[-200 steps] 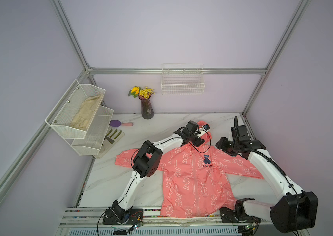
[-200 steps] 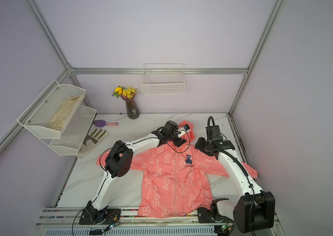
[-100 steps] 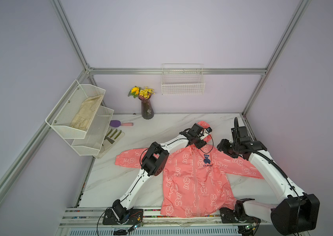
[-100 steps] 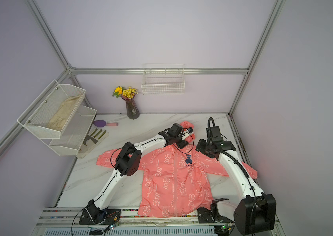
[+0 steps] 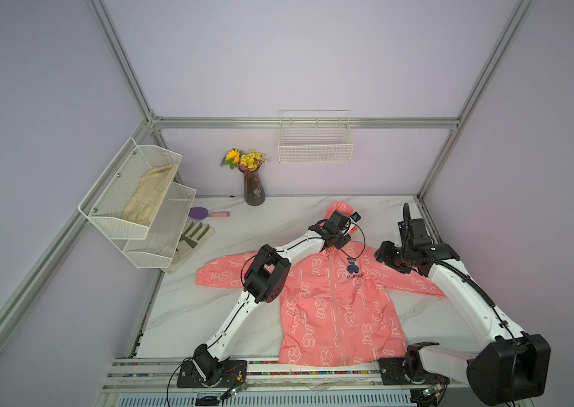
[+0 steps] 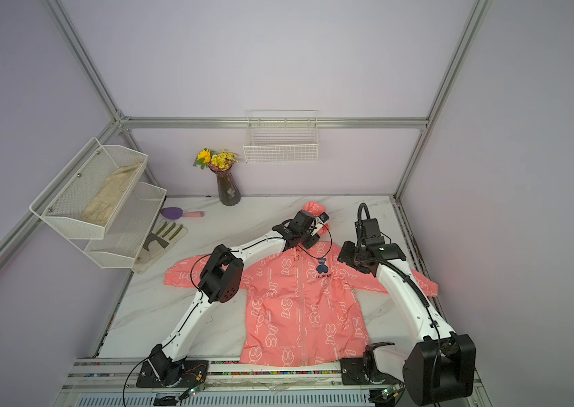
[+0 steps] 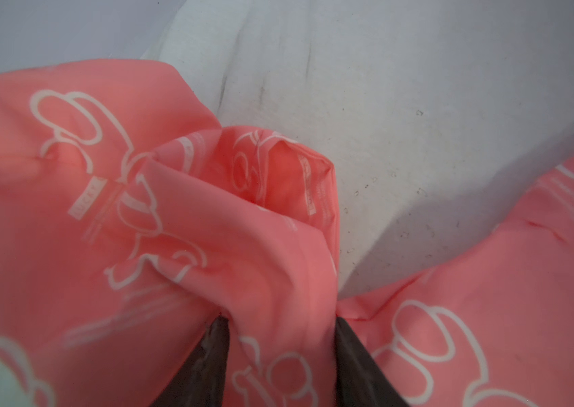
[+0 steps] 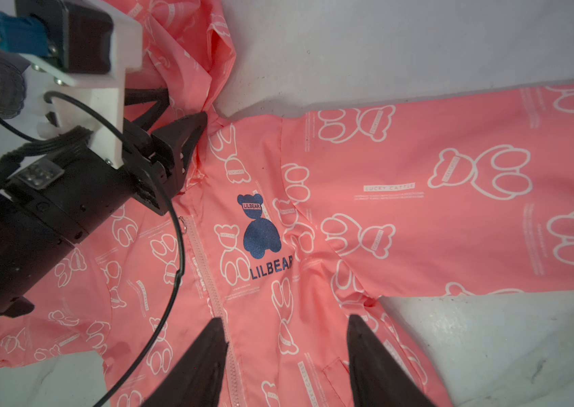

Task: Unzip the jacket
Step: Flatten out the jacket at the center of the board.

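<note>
Jacket (image 5: 334,303) lay flat, zipped, on table (image 5: 190,310); left claw (image 7: 281,320) pinched bunched collar cloth, right claw (image 8: 284,317) hung open, empty, above chest; best to hold collar taut, then pinch zip pull (image 8: 182,224).

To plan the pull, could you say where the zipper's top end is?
In the right wrist view, the zipper's top end sits beside the left gripper, near the bear logo.
</note>
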You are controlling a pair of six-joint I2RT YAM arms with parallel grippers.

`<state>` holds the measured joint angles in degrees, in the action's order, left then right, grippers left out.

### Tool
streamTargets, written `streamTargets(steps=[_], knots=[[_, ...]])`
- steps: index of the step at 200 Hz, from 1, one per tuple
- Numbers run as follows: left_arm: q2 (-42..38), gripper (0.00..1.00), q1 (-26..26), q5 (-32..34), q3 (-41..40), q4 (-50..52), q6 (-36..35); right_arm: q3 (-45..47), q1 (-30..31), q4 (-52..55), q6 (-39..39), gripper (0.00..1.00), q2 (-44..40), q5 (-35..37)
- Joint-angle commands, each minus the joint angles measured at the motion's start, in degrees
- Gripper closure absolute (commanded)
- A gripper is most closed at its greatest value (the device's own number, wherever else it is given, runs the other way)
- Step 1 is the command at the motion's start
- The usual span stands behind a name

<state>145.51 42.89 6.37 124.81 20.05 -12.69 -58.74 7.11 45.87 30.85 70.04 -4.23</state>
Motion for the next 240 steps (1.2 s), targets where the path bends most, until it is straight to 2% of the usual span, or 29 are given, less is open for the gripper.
streamTargets(steps=[1, 39, 75, 102, 122, 158, 240], knots=[[-3.65, 0.51, -1.04, 1.23, -1.76, -3.96, 3.38, 1.21, -0.14, -0.69, -0.27, 0.43, -0.1, -0.6], [-3.39, 0.53, -2.35, 5.15, -0.94, -4.06, 7.52, 1.74, -0.23, -0.69, -0.3, 0.43, -0.12, -1.01], [-3.73, 0.52, -2.9, 5.39, -1.08, -4.12, 8.69, 2.4, -0.14, -1.26, -0.26, 0.43, 0.02, -1.59], [-3.64, 0.37, -3.05, 5.37, -1.06, -4.61, 9.72, 2.93, -0.14, -1.65, -0.27, 0.43, 0.52, -1.62], [-3.63, 0.34, -3.35, 4.57, -1.06, -4.9, 10.95, 3.1, -0.13, -1.7, -0.25, 0.43, 0.6, -1.68], [-4.1, 0.35, -4.04, 2.38, -1.54, -5.83, 13.36, 3.5, -0.16, -1.66, -0.24, 0.44, 0.73, -1.97], [-5.68, 0.37, -4.5, 4.91, -2.49, -7.85, 14.04, 4.82, -0.15, -2.49, -0.59, 0.43, 1.4, -2.54]])
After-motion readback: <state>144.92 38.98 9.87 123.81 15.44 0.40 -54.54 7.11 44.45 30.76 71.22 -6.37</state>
